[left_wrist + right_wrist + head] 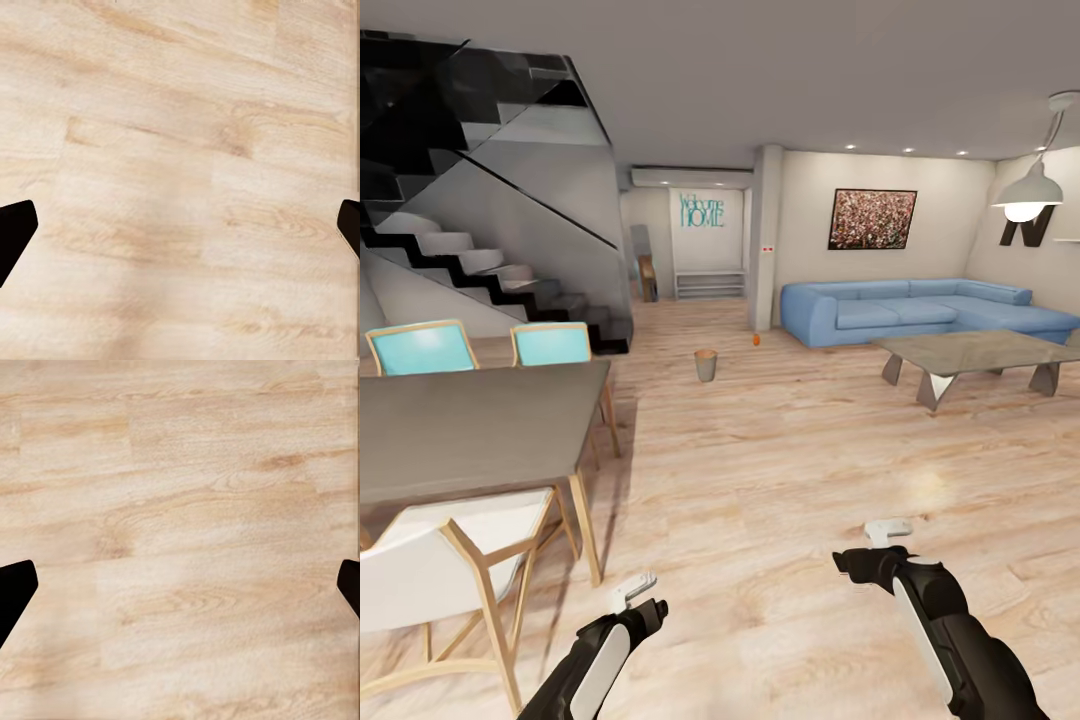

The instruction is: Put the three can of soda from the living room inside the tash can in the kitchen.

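Observation:
Far across the plank floor a small orange can of soda (758,340) lies on the boards, near the white pillar and the end of the light-blue sofa (920,308). To its left the tash can (706,365) stands upright on the floor. Both arms hang low in front of me, far from the can. My left gripper (637,591) and right gripper (887,532) point down at bare floor. In the wrist views the left gripper (180,232) and right gripper (180,592) are open, dark fingertips (15,229) wide apart, nothing between them.
A grey dining table (470,425) with turquoise and white chairs (450,575) stands close at my left. A grey coffee table (970,355) sits before the sofa at the right. Black stairs (480,265) rise at the back left. Open floor runs ahead.

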Robot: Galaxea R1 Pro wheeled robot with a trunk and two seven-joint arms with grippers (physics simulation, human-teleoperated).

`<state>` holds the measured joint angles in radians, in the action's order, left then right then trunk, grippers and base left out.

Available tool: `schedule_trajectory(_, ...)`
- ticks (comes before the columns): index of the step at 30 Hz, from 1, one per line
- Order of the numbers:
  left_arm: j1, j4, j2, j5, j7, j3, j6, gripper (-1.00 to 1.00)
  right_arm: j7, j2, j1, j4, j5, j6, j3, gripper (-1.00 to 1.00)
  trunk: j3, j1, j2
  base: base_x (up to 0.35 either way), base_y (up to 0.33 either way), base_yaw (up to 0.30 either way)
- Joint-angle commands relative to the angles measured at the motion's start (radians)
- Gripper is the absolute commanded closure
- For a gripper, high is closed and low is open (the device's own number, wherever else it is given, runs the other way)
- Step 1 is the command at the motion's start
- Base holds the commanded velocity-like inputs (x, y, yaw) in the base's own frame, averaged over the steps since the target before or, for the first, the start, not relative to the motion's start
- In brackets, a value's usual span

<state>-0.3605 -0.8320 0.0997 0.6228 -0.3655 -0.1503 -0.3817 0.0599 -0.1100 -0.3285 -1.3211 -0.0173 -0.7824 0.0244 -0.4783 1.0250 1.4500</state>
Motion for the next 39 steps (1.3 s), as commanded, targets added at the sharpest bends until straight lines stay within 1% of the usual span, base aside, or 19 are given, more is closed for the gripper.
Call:
schedule_trajectory(1,0.0,0.0,0.0,0.0,0.0,0.0,0.0,-1.0,-0.001,0.002,0.0,0.001,0.0,0.004,0.001,-1.0,0.0,0.0,0.0,0.284,-0.212,0.0)
schedule_trajectory(7,0.0,0.001,0.0,0.0,0.001,0.0,0.0,-1.0,-0.003,0.009,-0.001,0.003,-0.005,0.004,0.004,-1.0,0.0,0.0,0.0,0.284,-0.212,0.0)
schedule_trajectory(11,0.0,0.001,0.0,0.0,0.002,0.0,0.0,-1.0,-0.005,0.012,-0.002,0.021,-0.002,0.003,0.005,-1.0,0.0,0.0,0.0,0.284,-0.212,0.0)
schedule_trajectory(13,0.0,0.001,0.0,-0.001,-0.001,-0.001,0.0,-1.0,-0.008,0.014,-0.015,0.084,-0.001,0.002,0.003,-1.0,0.0,0.0,0.0,0.284,-0.212,0.0)
schedule_trajectory(15,0.0,0.001,0.0,-0.001,-0.001,-0.001,0.0,-1.0,-0.01,0.014,-0.032,0.126,0.0,-0.004,0.002,-1.0,0.0,0.0,0.0,0.284,-0.212,0.0)
schedule_trajectory(16,0.0,0.001,0.0,-0.001,0.0,-0.001,0.0,-1.0,-0.01,0.014,-0.067,0.178,0.0,-0.038,0.001,-1.0,0.0,0.0,0.0,0.284,-0.212,0.0)
schedule_trajectory(19,0.0,0.001,0.0,-0.001,-0.001,-0.001,0.0,-1.0,-0.008,0.014,-0.095,0.213,0.0,-0.079,0.003,-1.0,0.0,0.0,0.0,0.284,-0.212,0.0)
schedule_trajectory(25,0.0,0.001,0.0,-0.002,0.001,-0.003,-0.001,-1.0,-0.006,0.013,-0.105,0.221,0.0,-0.092,0.005,-1.0,0.0,0.0,0.0,0.284,-0.212,0.0)
schedule_trajectory(30,0.0,0.001,-0.003,-0.001,0.008,0.0,-0.04,-1.0,-0.005,0.013,-0.102,0.217,0.0,-0.093,0.007,-1.0,0.0,0.0,0.0,0.284,-0.212,0.0)
schedule_trajectory(34,-0.005,0.022,-0.006,0.0,0.05,0.004,-0.063,-1.0,-0.005,0.012,-0.1,0.213,0.0,-0.093,0.008,-1.0,0.0,0.0,0.0,0.284,-0.212,0.0)
schedule_trajectory(39,-0.011,0.053,-0.007,0.0,0.076,0.006,-0.07,-1.0,-0.003,0.009,-0.1,0.212,0.0,-0.092,0.008,-1.0,0.0,0.0,0.0,0.284,-0.212,0.0)
